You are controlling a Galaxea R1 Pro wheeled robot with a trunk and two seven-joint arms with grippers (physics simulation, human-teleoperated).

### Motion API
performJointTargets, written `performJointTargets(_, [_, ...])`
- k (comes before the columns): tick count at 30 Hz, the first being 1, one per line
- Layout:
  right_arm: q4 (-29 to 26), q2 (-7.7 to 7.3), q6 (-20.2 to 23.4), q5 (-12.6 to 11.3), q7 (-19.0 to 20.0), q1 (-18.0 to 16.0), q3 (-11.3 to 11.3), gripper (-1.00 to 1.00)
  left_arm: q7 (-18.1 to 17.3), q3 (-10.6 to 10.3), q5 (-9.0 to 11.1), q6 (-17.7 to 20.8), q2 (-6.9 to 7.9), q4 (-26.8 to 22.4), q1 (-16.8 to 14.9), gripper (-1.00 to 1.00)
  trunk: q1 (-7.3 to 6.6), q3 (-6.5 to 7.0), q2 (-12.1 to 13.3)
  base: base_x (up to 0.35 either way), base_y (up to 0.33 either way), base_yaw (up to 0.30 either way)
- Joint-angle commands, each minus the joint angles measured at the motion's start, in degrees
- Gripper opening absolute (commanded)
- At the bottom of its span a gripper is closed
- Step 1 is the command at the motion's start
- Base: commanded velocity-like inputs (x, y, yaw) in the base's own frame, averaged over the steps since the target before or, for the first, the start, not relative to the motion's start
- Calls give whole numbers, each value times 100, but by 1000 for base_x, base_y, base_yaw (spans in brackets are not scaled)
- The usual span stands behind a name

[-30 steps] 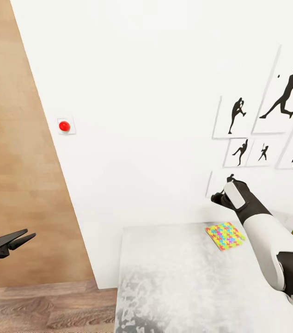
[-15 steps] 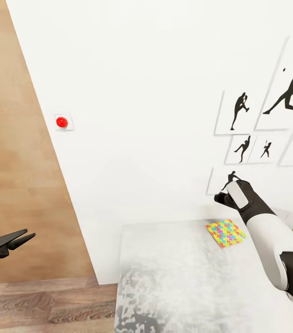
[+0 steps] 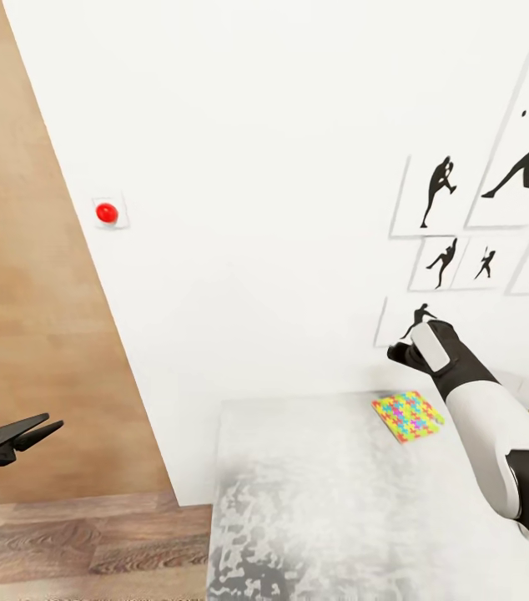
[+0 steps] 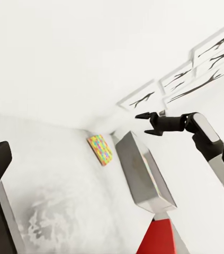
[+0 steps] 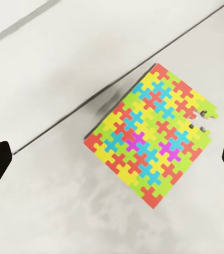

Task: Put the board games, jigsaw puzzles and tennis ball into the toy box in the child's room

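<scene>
The view has tilted slightly, the right end effector [image 3: 404,351] hanging spread at twelve o'clock over the jigsaw puzzle [image 3: 407,416], likely light, stiff, thin: pinch an edge; left end effector [image 3: 43,431] open.

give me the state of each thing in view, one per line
jigsaw puzzle: lying flat on the table, near the wall, untouched
table: light grey top, puzzle resting on it
right gripper: open, raised above the puzzle, holding nothing
left gripper: fingers spread apart, off to the side over the floor, holding nothing
red wall button: mounted on the white wall
</scene>
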Motion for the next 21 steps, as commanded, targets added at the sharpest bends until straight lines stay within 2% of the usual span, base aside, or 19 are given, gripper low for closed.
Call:
performJointTargets(1, [-4,-1,13,-56,-49,-25,5,100,-25,1,-6,61,6,-1,-4,100,3,-21,-11,0,0,0])
performJointTargets(21, [-31,-17,105,-51,-89,-173,11,100,-25,18,-14,61,33,7,-4,100,3,-209,-11,0,0,0])
